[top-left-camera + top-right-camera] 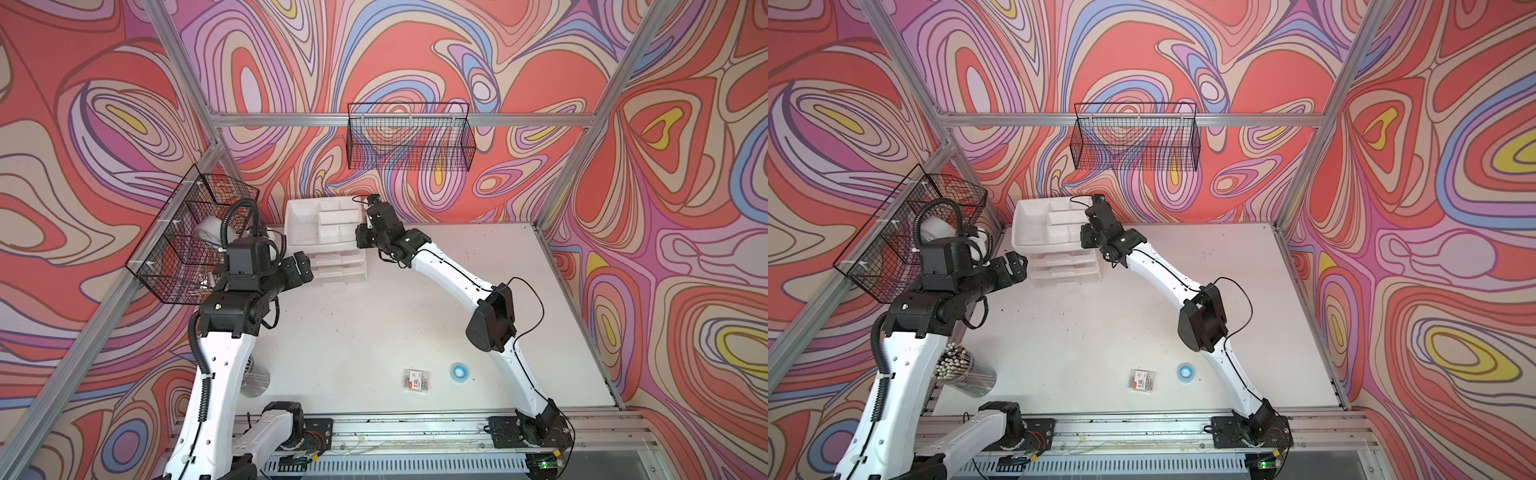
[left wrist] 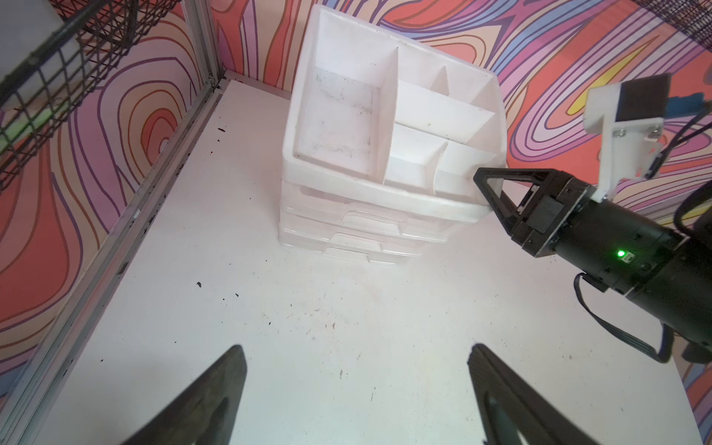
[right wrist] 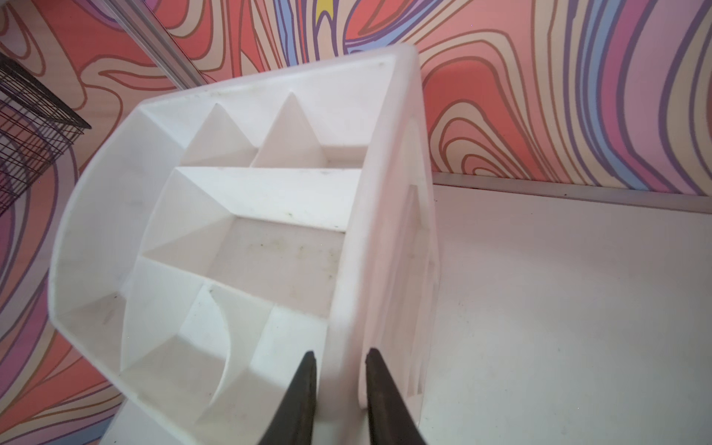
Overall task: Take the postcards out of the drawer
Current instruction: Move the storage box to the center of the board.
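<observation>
Three drawers (image 2: 362, 231) of the white drawer unit (image 1: 332, 266) are all shut; no postcards show in any view, so we judge them inside one drawer, which one we cannot tell; nothing is out yet and the whole task is left; right hand (image 3: 341, 352) straddles the unit's right-side top wall, jaws narrow on either side, and whether they pinch it we cannot tell; left hand (image 2: 356, 346) released, spread wide and empty, over the table (image 2: 308, 308) in front of the unit; top tray (image 2: 339, 115) of the unit holds nothing; drawer fronts are cloudy, contents hidden, handles hard to make out.
</observation>
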